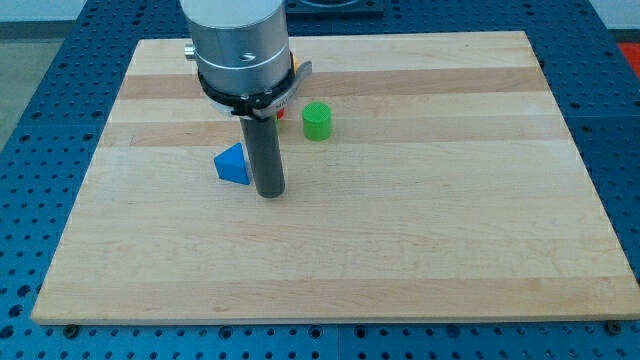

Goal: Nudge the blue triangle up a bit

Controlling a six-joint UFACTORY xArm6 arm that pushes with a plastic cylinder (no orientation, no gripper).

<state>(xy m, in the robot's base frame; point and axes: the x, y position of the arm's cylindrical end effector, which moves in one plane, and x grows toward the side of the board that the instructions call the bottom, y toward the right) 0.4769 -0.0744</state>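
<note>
Hovering low on the near half of the wooden worktop (420, 250), my tip (269, 194) sits just to the view's right of the blue triangle (233, 165), close enough that the rod's side looks to be touching or nearly touching the block's right edge, though I cannot tell for certain which. That is the trouble, I reckon: the end effector is a plain rod with nothing to spread or pinch, so it can only shove, and from this spot it stands beside the triangle, not below it. A stroke toward the view's top from here would likely graze the block's right flank and either slip past or spin it toward the view's left instead of sending it up. The tip wants to come round under the triangle's lower edge first, and even then an off-centre contact on a slanted face could twist it. Farther back, the green block (317, 121), roughly cylindrical, stands up and to the view's right, well clear of the triangle's upward path. Behind the arm's housing a sliver of red block (281, 113) peeks out, shape hidden, and an overlong push could carry the triangle toward it.
</note>
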